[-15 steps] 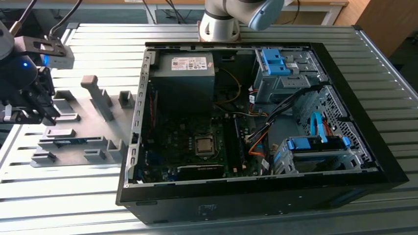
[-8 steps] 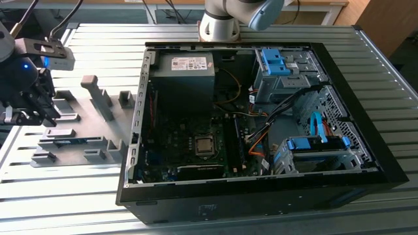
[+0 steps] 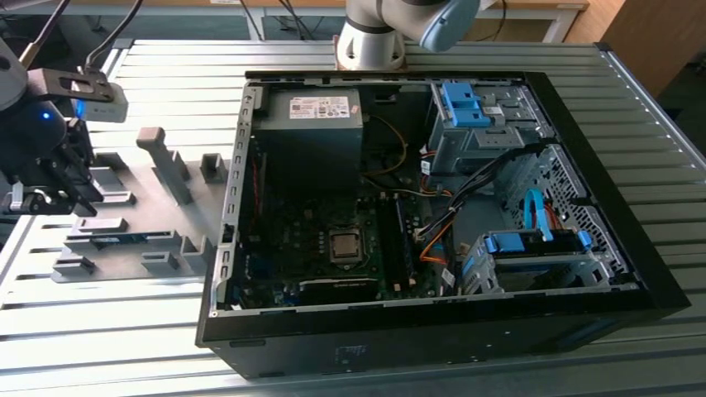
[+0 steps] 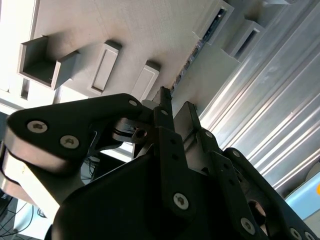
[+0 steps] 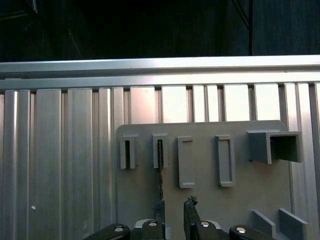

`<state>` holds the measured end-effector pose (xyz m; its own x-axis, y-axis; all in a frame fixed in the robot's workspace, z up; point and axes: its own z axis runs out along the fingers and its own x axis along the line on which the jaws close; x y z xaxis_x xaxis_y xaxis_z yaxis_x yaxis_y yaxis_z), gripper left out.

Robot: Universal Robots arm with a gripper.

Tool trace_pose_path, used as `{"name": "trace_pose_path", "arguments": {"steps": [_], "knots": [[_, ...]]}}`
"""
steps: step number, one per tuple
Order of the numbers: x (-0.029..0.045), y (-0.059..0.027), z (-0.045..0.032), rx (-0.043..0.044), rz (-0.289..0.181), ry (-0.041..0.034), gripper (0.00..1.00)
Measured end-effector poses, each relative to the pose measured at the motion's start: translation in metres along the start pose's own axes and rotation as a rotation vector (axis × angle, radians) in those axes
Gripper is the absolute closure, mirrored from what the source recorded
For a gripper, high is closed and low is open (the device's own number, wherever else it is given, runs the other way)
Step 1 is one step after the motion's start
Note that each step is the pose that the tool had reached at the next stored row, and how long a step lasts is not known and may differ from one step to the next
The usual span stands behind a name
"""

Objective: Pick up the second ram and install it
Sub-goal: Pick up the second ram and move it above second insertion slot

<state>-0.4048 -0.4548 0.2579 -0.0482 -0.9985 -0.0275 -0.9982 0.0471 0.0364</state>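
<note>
The second ram (image 3: pixel 116 238) is a thin blue-teal stick standing on edge in grey holder blocks on the fixture plate (image 3: pixel 138 178), at the exterior view's left. In both wrist views I see it edge-on, as a dark thin line (image 5: pixel 160 172) (image 4: pixel 197 45) running from a slotted block toward my fingers. My gripper (image 3: pixel 50 194) hangs over the plate's left end, above the stick. In the first wrist view my gripper (image 5: pixel 174 204) has a gap between its fingertips with nothing in it, and one fingertip (image 5: pixel 159 206) lines up with the stick's near end. My gripper (image 4: pixel 176 106) is mostly closed.
An open black computer case (image 3: pixel 441 347) lies to the exterior view's right of the plate, with the motherboard (image 3: pixel 298 223) and its memory slots (image 3: pixel 392 240) exposed. The arm's base (image 3: pixel 369 41) stands behind it. Other grey blocks (image 5: pixel 225 160) rise from the plate on a ribbed metal table (image 3: pixel 99 331).
</note>
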Motion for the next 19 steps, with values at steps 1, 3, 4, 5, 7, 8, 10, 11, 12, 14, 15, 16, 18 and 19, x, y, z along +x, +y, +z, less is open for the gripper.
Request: {"name": "trace_pose_path", "arguments": {"steps": [1,3,4,5,7,8,10,11,12,14,15,16,18,19], "knots": [[0.0,0.0,0.0003,-0.0001,0.0,0.0001,0.71],[0.0001,-0.0001,0.0005,-0.0001,0.0,0.0001,0.71],[0.0001,0.0,0.0007,0.0001,0.0,0.0,0.71],[0.0001,-0.0001,0.0007,0.0001,0.0,-0.0001,0.71],[0.0001,-0.0001,0.0008,0.0001,0.0,0.0,0.71],[0.0001,-0.0001,0.001,0.0002,0.0,-0.0002,0.71],[0.0001,-0.0001,0.0015,0.0003,0.0,-0.0001,0.71],[0.0001,-0.0001,0.0018,0.0004,0.0,-0.0002,0.71],[0.0001,-0.0001,0.0022,0.0005,0.0,-0.0001,0.71],[0.0003,-0.0002,0.0032,0.0008,0.0,-0.0001,0.71],[0.0004,-0.0002,0.0039,0.0012,0.0,-0.0002,0.71],[0.0005,-0.0002,0.0046,0.0015,0.0,-0.0002,0.71],[0.0008,-0.0003,0.0063,0.0023,0.0,-0.0002,0.71],[0.0009,-0.0003,0.0073,0.0027,0.0,-0.0002,0.71]]}}
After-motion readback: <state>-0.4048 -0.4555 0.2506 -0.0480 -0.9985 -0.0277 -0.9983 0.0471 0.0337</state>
